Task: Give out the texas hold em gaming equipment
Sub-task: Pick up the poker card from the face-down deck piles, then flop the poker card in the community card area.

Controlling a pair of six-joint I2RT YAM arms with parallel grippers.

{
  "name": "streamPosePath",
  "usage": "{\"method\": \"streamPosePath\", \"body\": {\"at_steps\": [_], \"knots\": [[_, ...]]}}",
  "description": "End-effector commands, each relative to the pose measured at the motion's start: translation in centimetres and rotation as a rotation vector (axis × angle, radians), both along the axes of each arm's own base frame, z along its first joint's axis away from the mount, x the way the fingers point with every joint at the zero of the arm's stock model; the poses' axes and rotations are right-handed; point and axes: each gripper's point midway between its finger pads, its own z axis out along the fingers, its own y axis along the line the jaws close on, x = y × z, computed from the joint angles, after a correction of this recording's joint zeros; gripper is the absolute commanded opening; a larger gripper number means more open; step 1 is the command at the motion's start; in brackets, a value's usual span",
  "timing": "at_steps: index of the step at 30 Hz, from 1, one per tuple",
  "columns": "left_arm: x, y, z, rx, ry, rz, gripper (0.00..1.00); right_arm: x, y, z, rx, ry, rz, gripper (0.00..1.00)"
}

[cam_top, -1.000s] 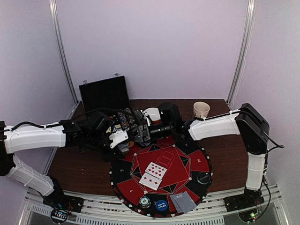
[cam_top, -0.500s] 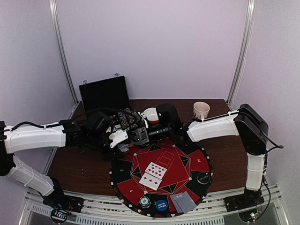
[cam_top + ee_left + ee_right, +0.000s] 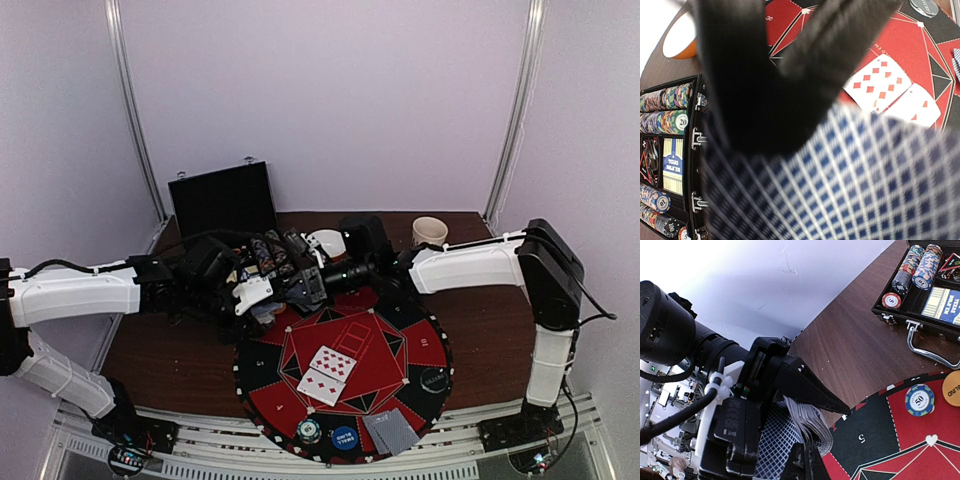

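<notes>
My left gripper (image 3: 264,298) is shut on a deck of grey-blue-backed playing cards (image 3: 812,422) at the mat's far left edge. The deck fills the left wrist view (image 3: 850,185), blurred. My right gripper (image 3: 807,461) is at the deck's edge, its jaws together on the end of a card; its black fingers (image 3: 740,75) cross the left wrist view. Two face-up red-pipped cards (image 3: 325,375) lie mid-mat. Face-down cards (image 3: 392,432) lie at the near rim, with a clear disc (image 3: 308,431), a blue one (image 3: 344,437) and a black one (image 3: 432,379). A 50 chip (image 3: 919,399) and an orange disc (image 3: 952,388) lie on the mat.
The round red-and-black mat (image 3: 262,372) fills the near table. The open black case (image 3: 222,200) with chip rows (image 3: 920,265) stands behind the grippers. A white-and-orange bowl (image 3: 325,240) and a paper cup (image 3: 430,233) stand at the back.
The right arm was already at the deck and has moved only slightly to the right. The left arm and the deck have stayed in place.
</notes>
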Motion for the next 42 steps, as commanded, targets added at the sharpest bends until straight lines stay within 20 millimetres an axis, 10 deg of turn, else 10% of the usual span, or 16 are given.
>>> {"method": "streamPosePath", "body": {"at_steps": [1,12,25,33,42], "knots": [[0.6,-0.6,1.1,-0.042,-0.029,0.006,0.40,0.8,-1.0,2.0,0.004,-0.074,-0.031,0.00],[0.7,-0.6,1.1,-0.041,-0.029,0.008,0.40,1.5,-2.3,2.8,-0.017,-0.120,-0.040,0.00],[0.7,-0.5,1.1,-0.039,-0.031,0.010,0.40,6.4,-10.1,3.0,-0.198,-0.288,-0.225,0.00],[0.8,-0.5,1.2,-0.038,-0.035,0.013,0.40,9.8,-15.7,-0.8,-0.613,-0.718,-0.317,0.00],[0.7,-0.5,1.2,-0.042,-0.034,0.012,0.40,7.0,-12.1,-1.6,-0.607,-1.401,-0.090,0.00]]}}
